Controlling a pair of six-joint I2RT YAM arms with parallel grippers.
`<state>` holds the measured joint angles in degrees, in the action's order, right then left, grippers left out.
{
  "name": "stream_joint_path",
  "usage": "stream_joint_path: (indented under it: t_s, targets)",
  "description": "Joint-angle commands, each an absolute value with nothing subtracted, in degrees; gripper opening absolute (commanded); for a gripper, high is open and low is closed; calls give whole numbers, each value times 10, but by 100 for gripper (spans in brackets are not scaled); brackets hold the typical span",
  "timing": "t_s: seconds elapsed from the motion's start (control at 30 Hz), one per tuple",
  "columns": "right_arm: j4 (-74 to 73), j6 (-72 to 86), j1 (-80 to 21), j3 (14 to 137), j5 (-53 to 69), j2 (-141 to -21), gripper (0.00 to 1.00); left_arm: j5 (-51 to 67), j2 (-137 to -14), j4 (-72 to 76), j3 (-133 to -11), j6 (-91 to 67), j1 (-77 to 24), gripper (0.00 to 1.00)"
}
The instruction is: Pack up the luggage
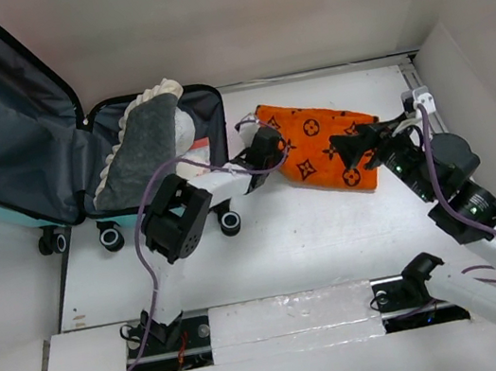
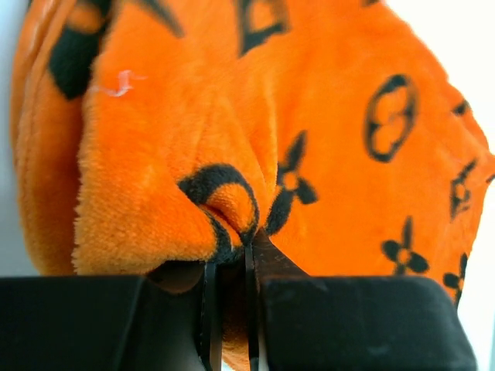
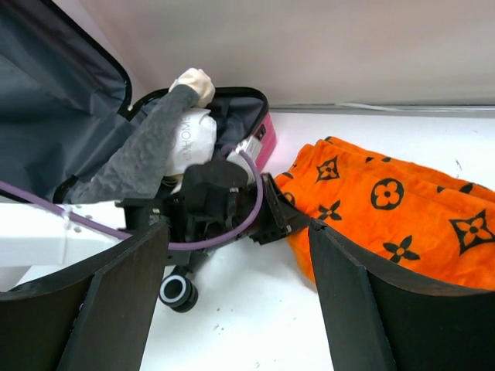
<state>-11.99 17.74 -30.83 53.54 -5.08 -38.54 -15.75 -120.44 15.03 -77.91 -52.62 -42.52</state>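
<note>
The luggage (image 1: 0, 143) lies open at the far left, pink-to-teal shell, dark grey lining, with grey and white clothes (image 1: 140, 147) inside; it also shows in the right wrist view (image 3: 62, 139). An orange fleece blanket with black monogram print (image 1: 322, 143) lies on the table to its right. My left gripper (image 1: 271, 143) is shut on the blanket's near left edge; in the left wrist view the blanket (image 2: 255, 131) fills the frame and a fold is pinched between the fingers (image 2: 230, 263). My right gripper (image 1: 357, 149) is open above the blanket's right part (image 3: 394, 209).
The white table (image 1: 314, 231) has walls at the back and right. The suitcase wheels (image 1: 108, 237) stand at the table's left edge; one wheel (image 3: 176, 291) shows near my left gripper. My left arm (image 1: 177, 217) crosses in front of the suitcase.
</note>
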Motion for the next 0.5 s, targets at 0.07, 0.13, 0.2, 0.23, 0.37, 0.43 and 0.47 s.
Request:
stream_joint_path:
  t_s: [0.07, 0.13, 0.2, 0.23, 0.37, 0.43, 0.47]
  targets:
    - [-101, 172, -313, 561, -43, -367, 78, -143, -1122, 132, -904, -394, -410, 0]
    - [-101, 167, -313, 567, -43, -361, 78, -122, -1122, 106, -981, -354, -400, 0]
    - [-101, 167, -318, 567, -37, -361, 78, -96, -1143, 42, -1046, -323, -382, 0]
    - [-101, 167, -318, 567, -37, -361, 78, -85, -1149, 21, -1117, -305, -377, 0]
    - [-101, 167, -318, 572, -25, -356, 78, -38, -1163, -85, -1251, -241, -341, 0]
    - [-101, 167, -318, 572, -13, -356, 78, -5, -1146, -118, -1275, -218, -305, 0]
    - [-101, 167, -318, 572, -13, -356, 78, 10, -1136, -118, -1275, -210, -291, 0]
